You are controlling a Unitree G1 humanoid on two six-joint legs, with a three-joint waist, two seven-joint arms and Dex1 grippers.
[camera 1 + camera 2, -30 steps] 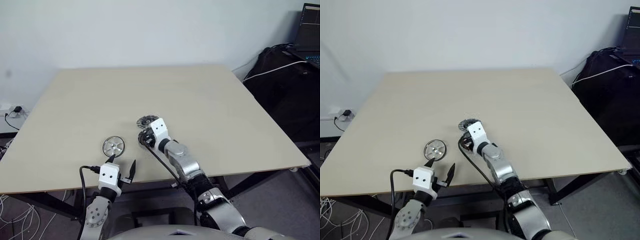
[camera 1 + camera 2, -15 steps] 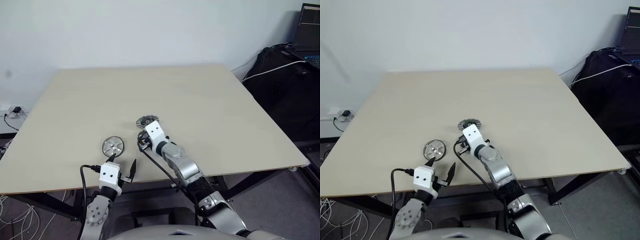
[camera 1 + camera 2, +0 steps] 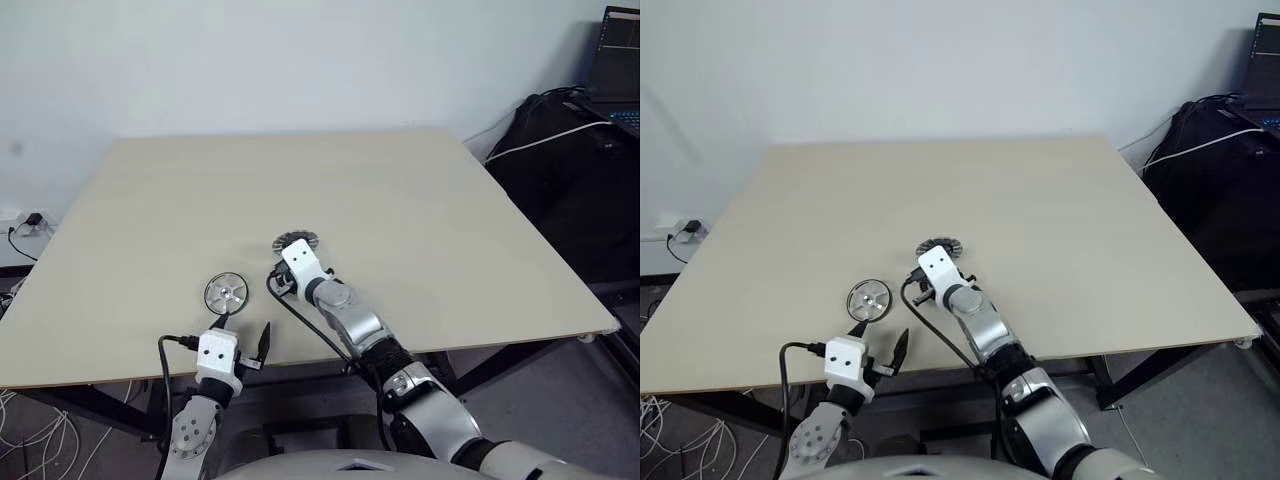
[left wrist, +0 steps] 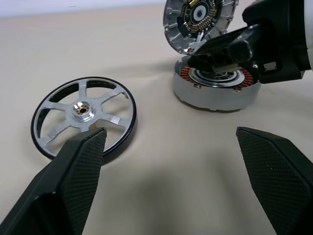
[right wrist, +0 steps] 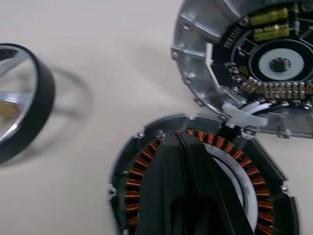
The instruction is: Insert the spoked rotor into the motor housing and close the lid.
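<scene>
The spoked rotor [image 4: 83,117], a shiny silver wheel with a dark rim, lies flat on the table to the left of the motor housing [image 4: 215,88]. The housing's copper windings [image 5: 146,166] face up. Behind it the lid [image 5: 264,58] stands tilted open at the housing's far rim, its inner face with small parts showing. My right gripper [image 5: 178,139] is shut with nothing between its fingers, tips down over the winding ring. My left gripper [image 3: 243,330] hangs open near the table's front edge, just short of the rotor [image 3: 226,293].
The beige table [image 3: 400,190] is bare behind and to the right of the parts. Black bags [image 3: 570,150] and a laptop [image 3: 620,60] stand off the table's right side. Cables lie on the floor and a socket is on the wall at the left.
My right gripper has shut and dipped a little lower and to the left over the housing, its wrist rolling. The left gripper, rotor and lid have not moved.
</scene>
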